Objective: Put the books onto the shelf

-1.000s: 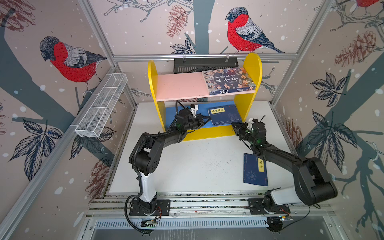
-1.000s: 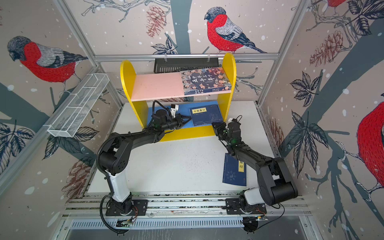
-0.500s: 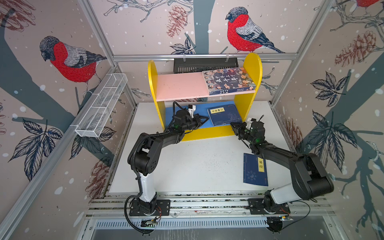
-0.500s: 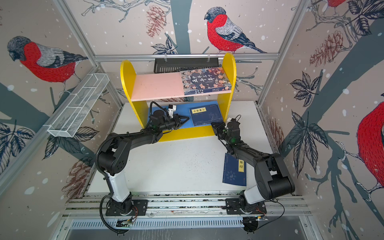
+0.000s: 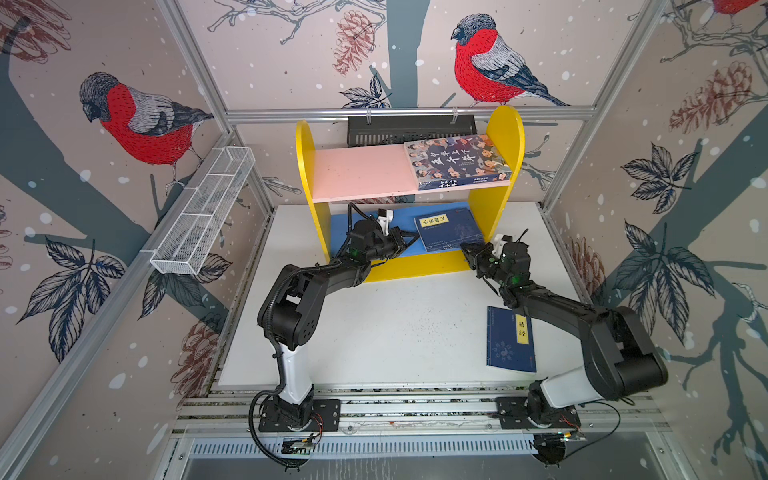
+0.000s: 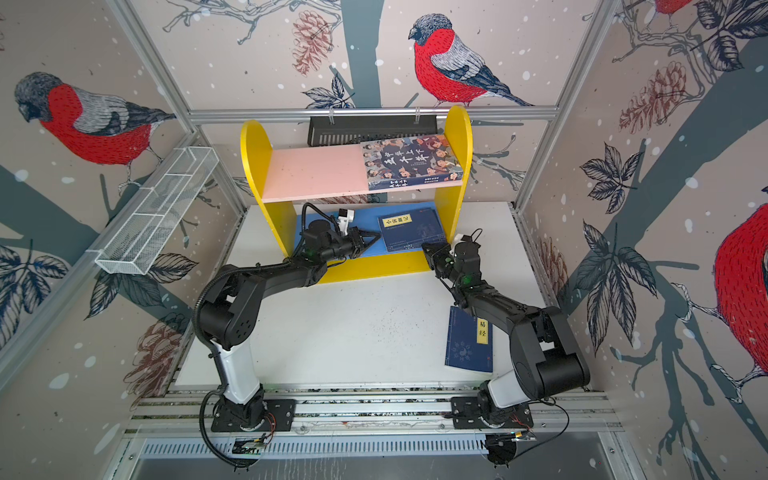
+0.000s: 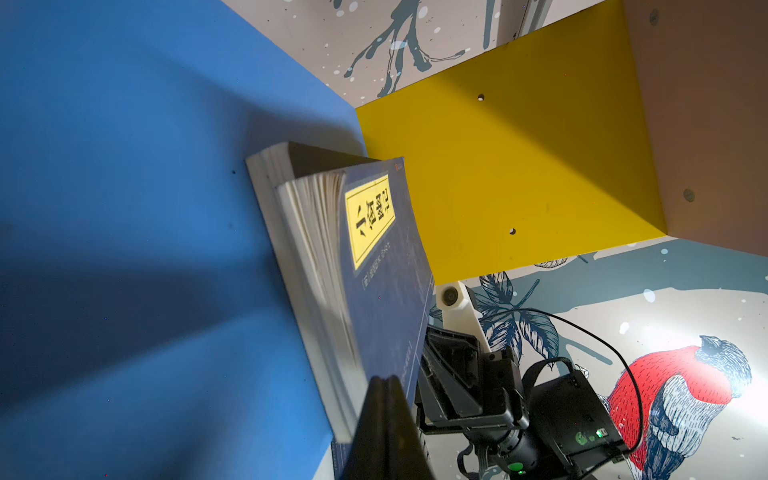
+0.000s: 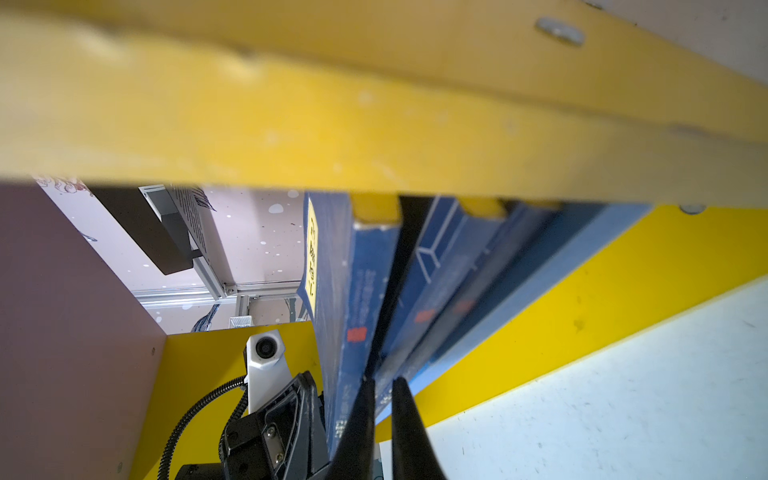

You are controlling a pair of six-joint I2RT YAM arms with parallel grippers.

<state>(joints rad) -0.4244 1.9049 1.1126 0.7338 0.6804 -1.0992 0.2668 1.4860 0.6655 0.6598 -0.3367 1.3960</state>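
The shelf (image 5: 505, 137) stands at the back of the table. A colourful book (image 5: 455, 160) lies on the right of its pink upper board. Three navy books (image 5: 449, 228) are stacked on the blue lower board (image 7: 124, 208), the top one tilted up with its pages fanned. My left gripper (image 5: 411, 242) is shut, its tip (image 7: 384, 380) against the stack's left front edge. My right gripper (image 5: 464, 247) is at the stack's front right corner, its fingers (image 8: 368, 399) pinching a thin lower book (image 8: 432, 282). Another navy book (image 5: 510, 340) lies flat on the table, under the right arm.
A white wire basket (image 5: 203, 212) hangs on the left wall. A black slotted tray (image 5: 409, 129) sits behind the shelf's top. The yellow front bar (image 5: 415, 268) of the shelf runs just below both grippers. The white table (image 5: 395, 332) stretches between the two arms.
The right gripper has crept slightly toward the shelf. The left gripper and all the books stay where they were.
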